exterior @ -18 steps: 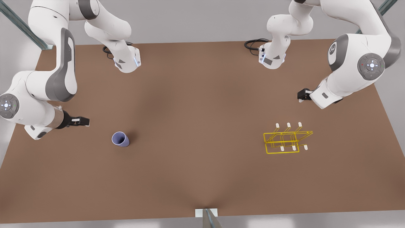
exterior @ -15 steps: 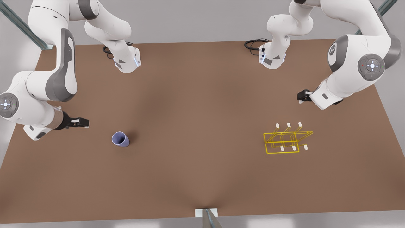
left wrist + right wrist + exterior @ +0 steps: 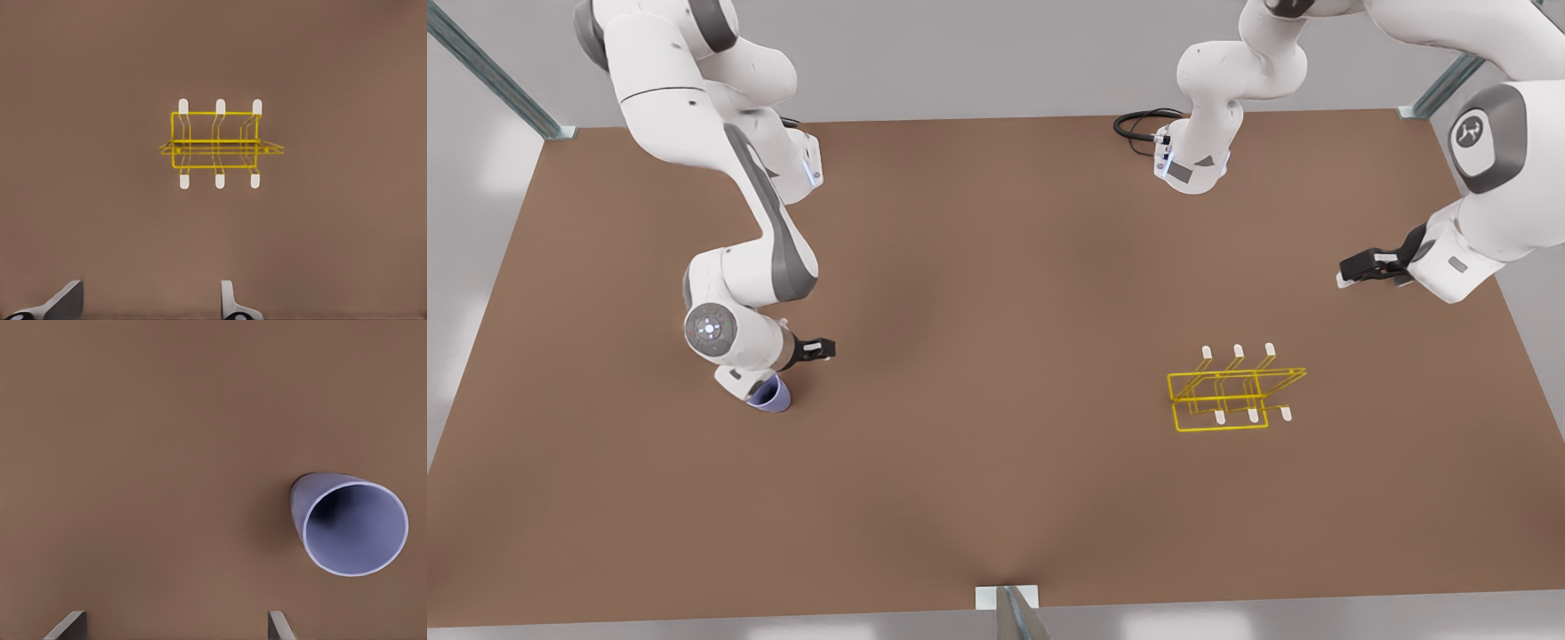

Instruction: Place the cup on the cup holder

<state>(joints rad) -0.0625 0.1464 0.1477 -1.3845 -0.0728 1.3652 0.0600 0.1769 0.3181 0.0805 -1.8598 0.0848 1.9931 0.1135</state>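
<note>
Right gripper [image 3: 824, 348], fingers apart, above the half-hidden cup [image 3: 773, 396]; left gripper [image 3: 1348, 270], likewise spread, near the cup holder [image 3: 1227, 396].

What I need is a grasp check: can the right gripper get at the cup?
Probably yes: the open right gripper hangs close by the upright cup, with bare table between them.

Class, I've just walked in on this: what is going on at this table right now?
Two robot arms work over a brown table. The right gripper hangs open above the lavender cup, which stands upright on the table, not yet grasped. The left gripper waits open at the front view's right, above the yellow cup holder, which carries nothing on its pegs. So the cup has yet to be picked up and carried over.
</note>
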